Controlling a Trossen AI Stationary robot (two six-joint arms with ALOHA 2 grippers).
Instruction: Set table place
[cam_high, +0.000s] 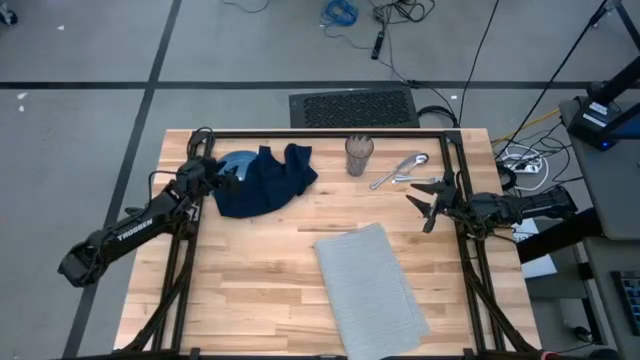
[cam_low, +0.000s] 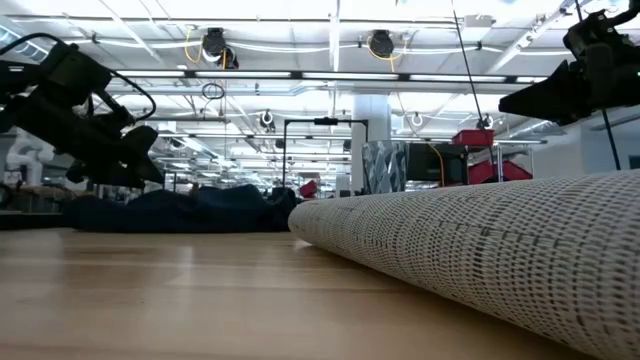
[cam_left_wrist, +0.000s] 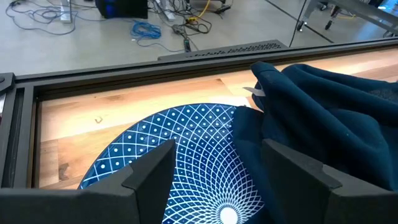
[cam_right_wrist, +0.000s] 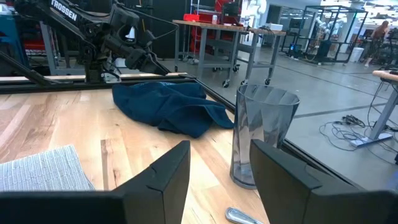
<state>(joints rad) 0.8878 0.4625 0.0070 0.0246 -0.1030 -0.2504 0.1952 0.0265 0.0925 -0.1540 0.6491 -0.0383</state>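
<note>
The grey placemat (cam_high: 370, 290) lies askew on the table (cam_high: 250, 290), near the front edge and right of the middle; it also fills the foreground of the low view (cam_low: 480, 240). At the far left a round blue patterned plate (cam_left_wrist: 186, 149) lies flat, with a crumpled navy napkin (cam_high: 262, 182) heaped over its right part. My left gripper (cam_left_wrist: 217, 180) hovers open just above the plate's left side, clear of it (cam_low: 135, 165). My right gripper (cam_high: 425, 205) stands open above the table at the right, pointing toward a clear glass (cam_right_wrist: 261, 137).
The glass (cam_high: 358, 155) stands upright at the far edge. Beside it, to the right, lie a spoon and other cutlery (cam_high: 400, 170). A black frame rail (cam_left_wrist: 155, 68) runs along the table's far edge. Bare wood lies between the napkin and the placemat.
</note>
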